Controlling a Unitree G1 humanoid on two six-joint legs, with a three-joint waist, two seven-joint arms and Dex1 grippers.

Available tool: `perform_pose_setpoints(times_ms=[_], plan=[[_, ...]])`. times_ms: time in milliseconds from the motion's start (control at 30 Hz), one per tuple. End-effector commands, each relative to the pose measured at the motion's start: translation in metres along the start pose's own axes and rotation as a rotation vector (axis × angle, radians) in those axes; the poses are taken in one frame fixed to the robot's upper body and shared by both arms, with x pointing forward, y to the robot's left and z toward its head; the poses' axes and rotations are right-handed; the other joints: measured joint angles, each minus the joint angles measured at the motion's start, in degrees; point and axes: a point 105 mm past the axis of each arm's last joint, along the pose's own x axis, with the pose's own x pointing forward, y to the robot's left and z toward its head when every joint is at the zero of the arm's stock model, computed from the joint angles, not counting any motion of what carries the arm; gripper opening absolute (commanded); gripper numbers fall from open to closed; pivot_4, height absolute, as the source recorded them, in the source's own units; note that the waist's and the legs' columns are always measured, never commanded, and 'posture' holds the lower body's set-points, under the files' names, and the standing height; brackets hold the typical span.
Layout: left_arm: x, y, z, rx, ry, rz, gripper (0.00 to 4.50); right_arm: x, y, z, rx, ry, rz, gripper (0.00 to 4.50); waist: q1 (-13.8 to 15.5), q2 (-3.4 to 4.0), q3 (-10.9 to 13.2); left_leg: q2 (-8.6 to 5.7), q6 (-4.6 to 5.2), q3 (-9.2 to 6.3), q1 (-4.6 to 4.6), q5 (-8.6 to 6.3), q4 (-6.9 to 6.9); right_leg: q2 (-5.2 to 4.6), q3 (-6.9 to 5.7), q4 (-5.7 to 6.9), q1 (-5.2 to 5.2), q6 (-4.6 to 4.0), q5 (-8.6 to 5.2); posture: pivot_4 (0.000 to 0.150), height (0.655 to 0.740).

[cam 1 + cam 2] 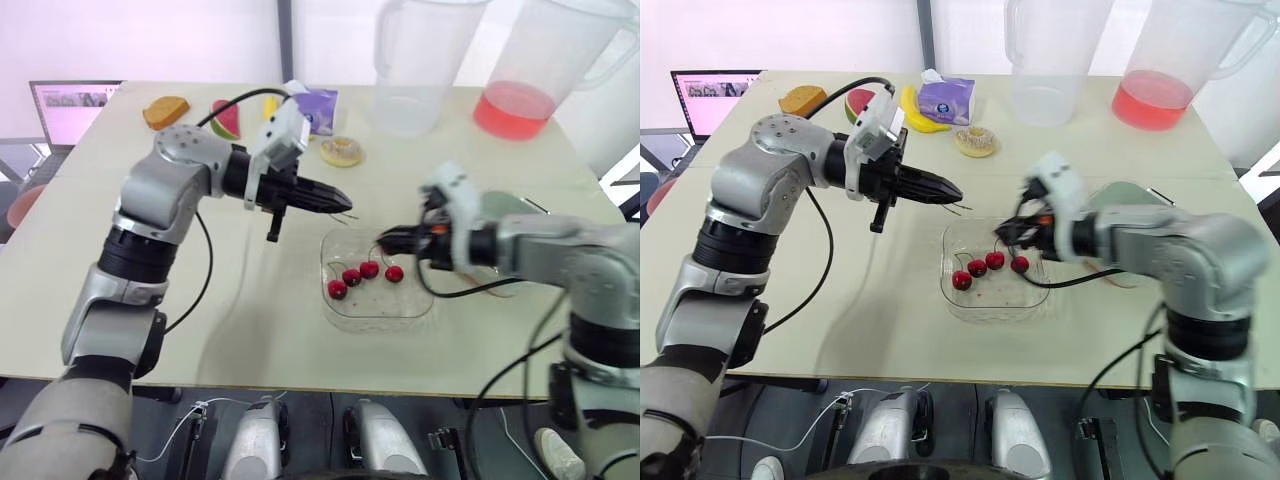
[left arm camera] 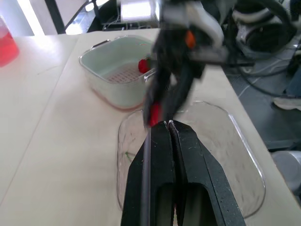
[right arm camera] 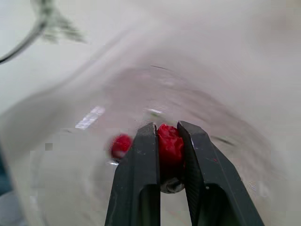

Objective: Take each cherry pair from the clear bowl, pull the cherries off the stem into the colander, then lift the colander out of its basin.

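Observation:
A clear bowl (image 1: pixel 380 312) near the table's front edge holds several red cherries (image 1: pixel 352 277). My right gripper (image 1: pixel 384 238) hovers over the bowl's far right side, shut on a single cherry (image 3: pixel 170 145). My left gripper (image 1: pixel 347 205) hangs above the table just beyond the bowl's far left corner. It is shut on a thin stem (image 1: pixel 964 207) that pokes out past its tip. The two gripper tips face each other a short way apart. To the right, behind my right arm, stands the pale green basin (image 2: pixel 108 89) with the colander (image 2: pixel 123 73) in it. One cherry (image 2: pixel 143 66) lies in the colander.
Two large clear pitchers stand at the back, one empty (image 1: pixel 415 65) and one with red liquid (image 1: pixel 515 105). Toy foods lie at the back left: bread (image 1: pixel 165 110), watermelon slice (image 1: pixel 227 118), banana (image 1: pixel 920 118), doughnut (image 1: pixel 341 151), and a purple pack (image 1: pixel 318 108). A laptop (image 1: pixel 72 108) sits beyond the far left corner.

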Motion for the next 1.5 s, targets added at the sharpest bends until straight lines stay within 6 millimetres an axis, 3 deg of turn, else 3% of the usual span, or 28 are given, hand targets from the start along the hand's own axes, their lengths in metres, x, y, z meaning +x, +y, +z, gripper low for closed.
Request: perform_pose_setpoints(times_ms=[33, 100, 200, 367, 600, 667, 700, 867, 900, 1100, 1133, 1233, 1400, 1500], plan=[[-0.005, -0.005, 0.007, 0.029, -0.015, 0.016, 0.0, -0.041, -0.054, 0.008, 0.036, -0.085, -0.305, 0.18, -0.05, 0.0, 0.0, 0.02, 0.0, -0.01, 0.0, 0.0, 0.0, 0.0, 0.0, 0.0, 0.0, 0.0, 0.0, 0.15, 0.74], [-0.006, -0.008, 0.004, 0.018, -0.01, 0.021, 0.0, -0.065, -0.086, 0.0, 0.068, -0.079, -0.491, 0.18, -0.08, 0.0, 0.0, 0.04, -0.01, -0.01, 0.01, 0.01, 0.0, 0.01, 0.01, 0.0, 0.0, 0.0, 0.0, 0.15, 0.74], [-0.006, -0.012, 0.003, 0.004, -0.017, 0.027, 0.0, -0.078, -0.106, -0.024, 0.081, 0.01, -0.604, 0.18, -0.12, 0.0, 0.0, 0.05, -0.02, 0.0, 0.01, 0.01, -0.01, 0.04, 0.04, 0.0, -0.01, 0.0, 0.0, 0.15, 0.74], [-0.005, -0.014, 0.001, -0.006, -0.019, 0.038, 0.0, -0.071, -0.117, -0.044, 0.088, 0.071, -0.626, 0.18, -0.44, 0.02, 0.0, 0.06, -0.05, 0.03, 0.07, 0.03, -0.01, 0.12, 0.14, 0.03, -0.01, 0.0, 0.0, 0.15, 0.74], [-0.005, -0.015, 0.0, -0.011, -0.021, 0.045, 0.0, -0.065, -0.13, -0.053, 0.092, 0.084, -0.645, 0.18, -0.08, 0.02, 0.0, 0.04, -0.05, 0.07, 0.09, 0.03, -0.02, 0.15, 0.17, 0.04, 0.0, 0.01, -0.01, 0.15, 0.74], [-0.005, -0.014, 0.0, -0.011, -0.021, 0.048, 0.0, -0.064, -0.13, -0.052, 0.095, 0.079, -0.64, 1.16, -0.03, 0.02, 0.0, 0.03, -0.05, 0.07, 0.09, 0.03, -0.02, 0.14, 0.16, 0.04, 0.0, 0.01, -0.01, 0.15, 0.74], [-0.005, -0.014, -0.001, -0.011, -0.02, 0.049, 0.0, -0.064, -0.13, -0.052, 0.096, 0.075, -0.638, 1.38, -0.04, 0.02, 0.0, 0.03, -0.05, 0.07, 0.09, 0.03, -0.02, 0.14, 0.16, 0.04, 0.0, 0.01, -0.01, 0.15, 0.74], [-0.007, -0.014, -0.002, -0.013, -0.019, 0.053, 0.0, -0.068, -0.128, -0.04, 0.105, 0.014, -0.631, 3.93, -0.08, 0.02, 0.0, 0.03, -0.06, 0.07, 0.09, 0.03, -0.02, 0.14, 0.16, 0.04, 0.0, 0.01, -0.01, 0.15, 0.74], [-0.007, -0.015, -0.002, -0.014, -0.019, 0.054, 0.0, -0.07, -0.125, -0.033, 0.103, -0.01, -0.624, 4.45, -0.09, 0.02, 0.0, 0.03, -0.06, 0.07, 0.09, 0.03, -0.02, 0.15, 0.16, 0.04, 0.0, 0.01, -0.01, 0.15, 0.74], [-0.013, -0.015, -0.005, -0.021, -0.005, 0.071, 0.0, -0.082, -0.088, 0.01, 0.038, -0.188, -0.46, 4.49, -0.1, 0.05, 0.01, 0.06, -0.07, 0.05, 0.09, 0.04, -0.03, 0.14, 0.16, 0.04, 0.0, 0.01, -0.01, 0.15, 0.74], [-0.014, -0.016, -0.005, -0.023, -0.003, 0.075, 0.0, -0.082, -0.077, 0.017, 0.012, -0.216, -0.404, 4.49, -0.09, 0.05, 0.01, 0.06, -0.07, 0.05, 0.09, 0.04, -0.03, 0.13, 0.15, 0.04, 0.01, 0.01, -0.01, 0.15, 0.74], [-0.019, -0.015, -0.009, -0.042, 0.009, 0.11, 0.0, -0.081, -0.018, 0.036, -0.105, -0.353, -0.059, 4.49, -0.07, 0.04, 0.01, 0.06, -0.06, 0.04, 0.09, 0.03, -0.03, 0.13, 0.14, 0.02, 0.03, 0.01, -0.01, 0.15, 0.74], [-0.03, -0.015, -0.018, -0.092, 0.022, 0.194, 0.0, -0.069, 0.034, 0.025, -0.197, -0.324, 0.253, 4.49, -0.1, 0.02, 0.02, 0.06, -0.05, -0.02, 0.13, 0.03, -0.02, 0.08, 0.07, -0.01, 0.14, 0.01, 0.0, 0.15, 0.74], [-0.036, -0.015, -0.021, -0.14, 0.008, 0.264, 0.0, -0.057, 0.047, 0.014, -0.242, -0.257, 0.32, 4.49, -0.12, 0.02, 0.02, 0.06, -0.03, -0.03, 0.17, 0.02, -0.01, 0.04, 0.07, -0.01, 0.17, 0.02, 0.0, 0.15, 0.74]])
